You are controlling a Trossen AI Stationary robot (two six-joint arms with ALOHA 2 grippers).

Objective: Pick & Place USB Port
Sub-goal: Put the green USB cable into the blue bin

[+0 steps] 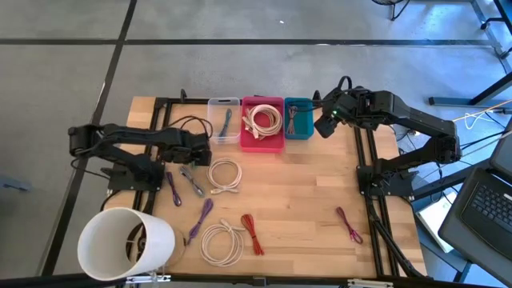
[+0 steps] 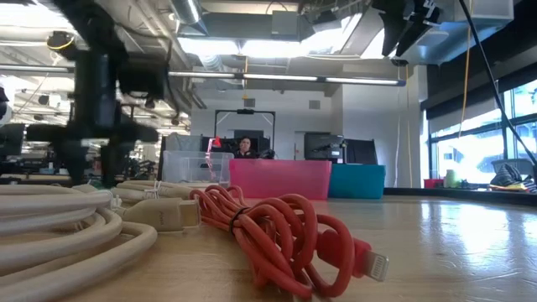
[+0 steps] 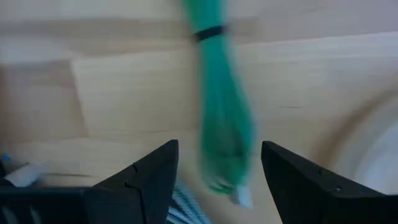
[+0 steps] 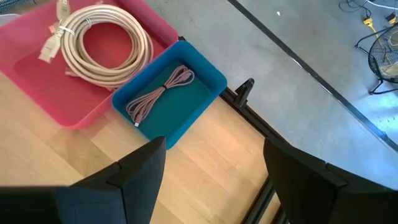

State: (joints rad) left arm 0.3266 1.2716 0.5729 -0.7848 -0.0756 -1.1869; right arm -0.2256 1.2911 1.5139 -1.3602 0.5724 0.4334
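Table (image 1: pixel 304 200) at frame centre carries loose cables. Left gripper (image 3: pixel 217 171), fingers apart, hangs over a green cable (image 3: pixel 221 106) at centre left, holding nothing. Right gripper (image 4: pixel 211 171), fingers apart and empty, hovers beside the blue bin (image 4: pixel 211 78), which holds a mauve cable (image 4: pixel 158 93), upper centre.

Pink bin (image 4: pixel 37 74): cream coiled cable (image 4: pixel 102 43). Teal bin (image 4: pixel 205 78): mauve cable bundle (image 4: pixel 163 92). Clear bin (image 1: pixel 223 120). Counter (image 1: pixel 304 200): light wood, holding red cable (image 1: pixel 253 234), purple cable (image 1: pixel 349 224), green cable (image 3: pixel 222 106).
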